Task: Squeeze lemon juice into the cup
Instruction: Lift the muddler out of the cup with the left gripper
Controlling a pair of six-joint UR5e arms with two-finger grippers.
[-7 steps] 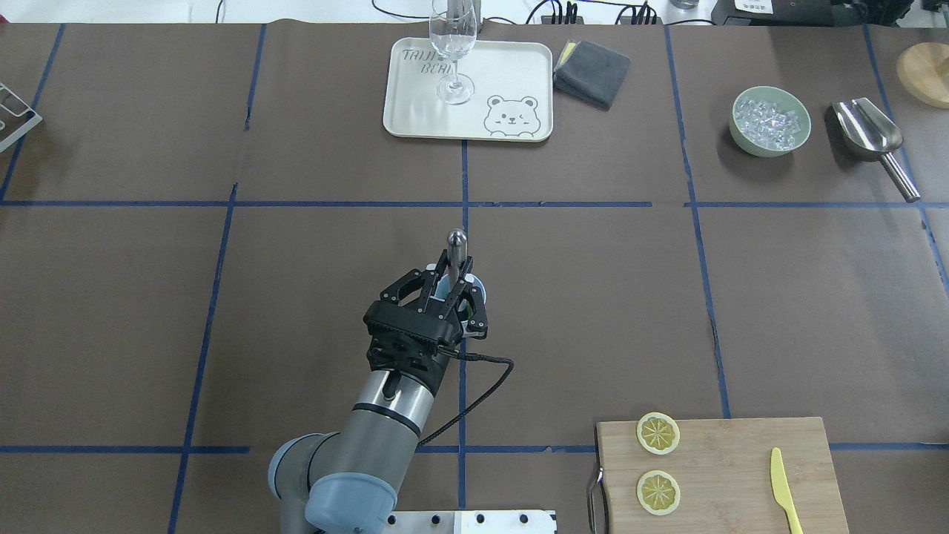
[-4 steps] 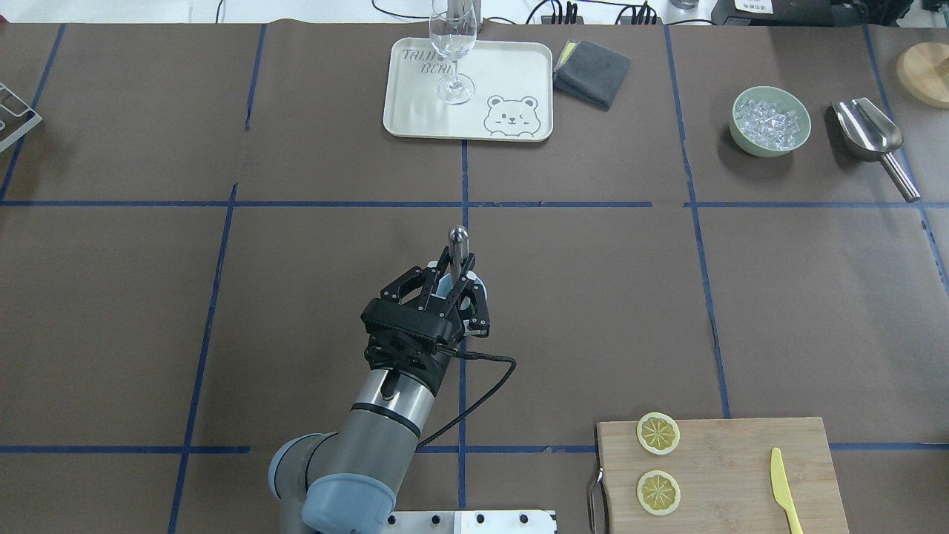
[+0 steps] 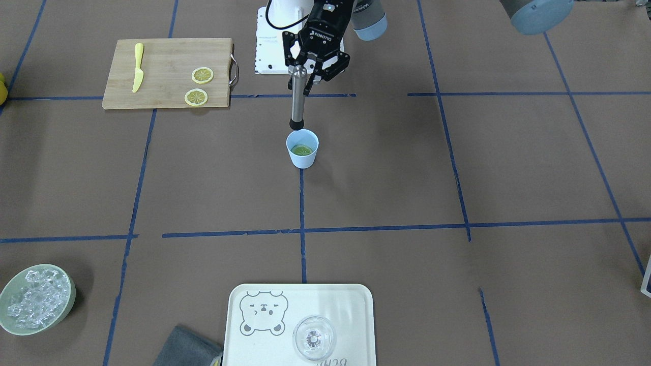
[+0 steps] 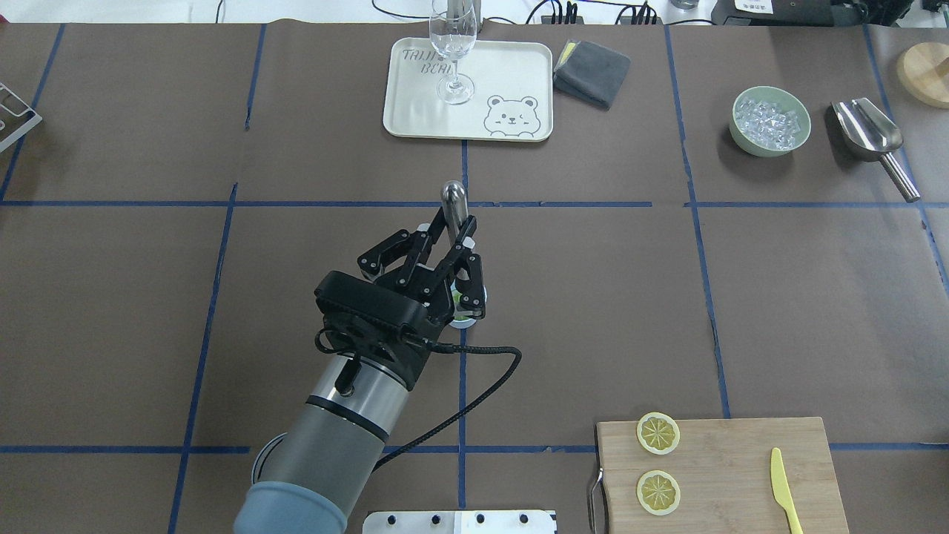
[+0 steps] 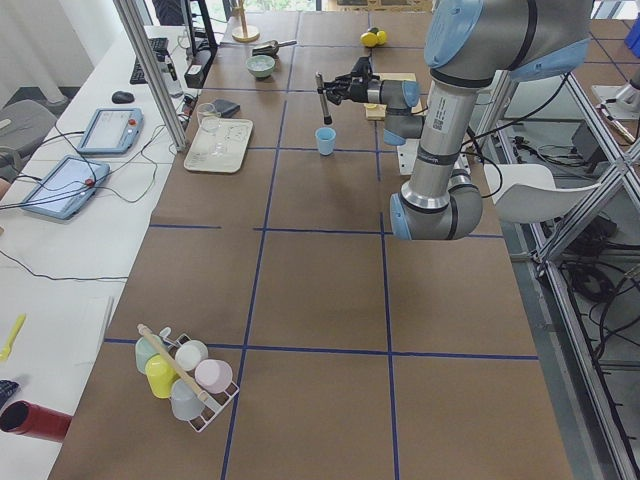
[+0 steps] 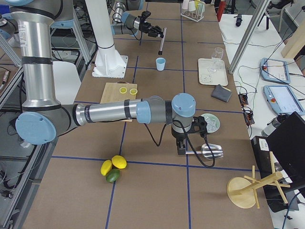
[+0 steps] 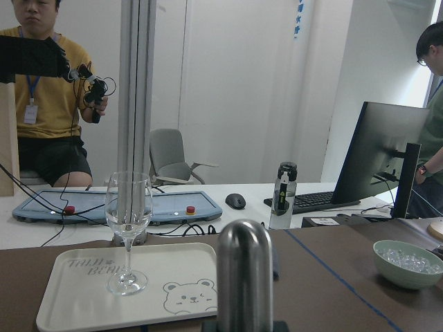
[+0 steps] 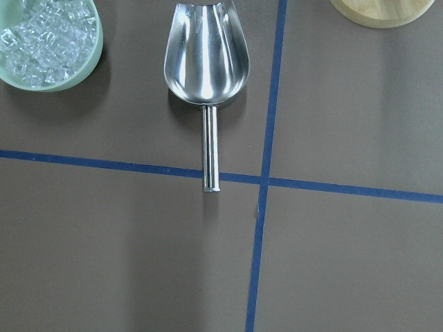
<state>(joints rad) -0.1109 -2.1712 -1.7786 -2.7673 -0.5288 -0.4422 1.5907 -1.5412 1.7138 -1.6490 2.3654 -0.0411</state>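
Observation:
My left gripper (image 3: 306, 75) is shut on an upright steel muddler (image 3: 297, 99). The muddler's black tip hangs just above the rim of the light blue cup (image 3: 302, 148). A lemon slice (image 3: 301, 150) lies flat inside the cup. In the overhead view the left gripper (image 4: 452, 231) covers most of the cup (image 4: 475, 314). Two more lemon slices (image 4: 657, 433) (image 4: 657, 492) lie on the wooden cutting board (image 4: 741, 460). My right gripper (image 6: 180, 144) hovers over a metal scoop (image 8: 206, 62); it is open.
A yellow knife (image 4: 782, 489) lies on the board's right side. A wine glass (image 4: 452, 52) stands on a white tray (image 4: 511, 74) at the far side. A grey cloth (image 4: 592, 73) and a green bowl of ice (image 4: 769, 121) lie to its right.
My left gripper has risen with the muddler and lifted its tip out of the cup. The cup and lemon slices have not moved.

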